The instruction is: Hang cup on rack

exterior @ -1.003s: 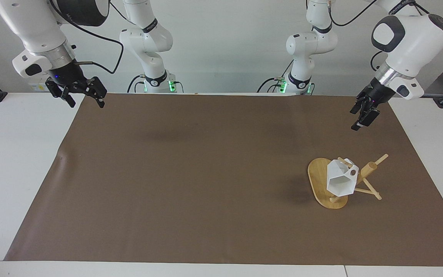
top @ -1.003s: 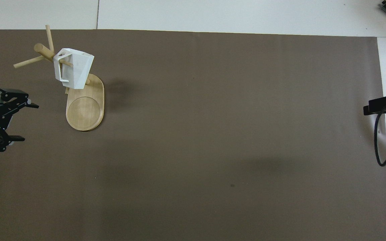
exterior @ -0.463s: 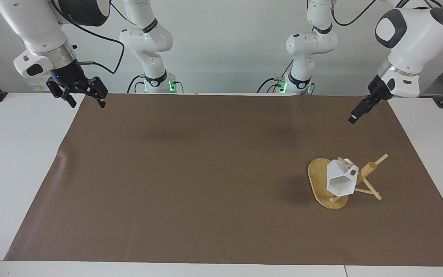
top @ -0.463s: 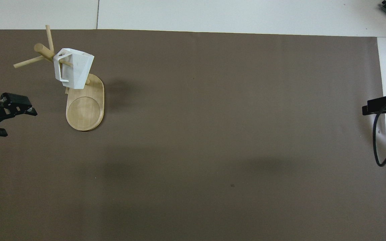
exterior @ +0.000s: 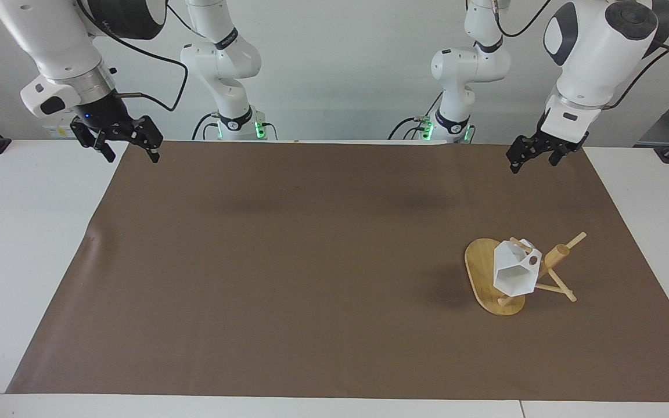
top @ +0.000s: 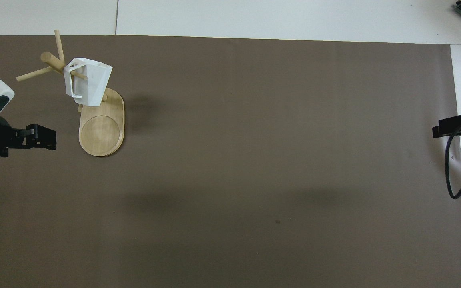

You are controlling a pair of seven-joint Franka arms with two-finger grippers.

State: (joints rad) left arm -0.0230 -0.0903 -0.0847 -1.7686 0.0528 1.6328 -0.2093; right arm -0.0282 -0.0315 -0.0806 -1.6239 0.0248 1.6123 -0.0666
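Cup [exterior: 513,273] first: white and faceted, it hangs on the rack [exterior: 554,260] by its handle, with a thin peg poking through the handle's round hole. Its open hexagonal mouth tips outward and away from the robots, and its body dangles over the rack's flat oval base [exterior: 479,268]. From overhead the cup [top: 88,81] sits right against the thick round post [top: 53,62], and the peg sticks cross and fan out around it. The rack stands on the brown mat [exterior: 311,278] at the left arm's end of the table, and the bare round part of the base [top: 101,130] points toward the robots.

Nothing is touching the cup. The left gripper [exterior: 533,155] hangs in the air over the mat's left end, well apart from the rack, its fingers spread wide and empty. From above, the left gripper [top: 40,138] shows just beside the base, but it is raised well clear of it.

Over at the other end, the right gripper [exterior: 129,145] hovers above the mat's right edge, jaws also wide apart with nothing between them. In the overhead view only the tip of the right gripper [top: 452,126] peeks in at the mat's edge, a black cable [top: 452,168] looping below it.
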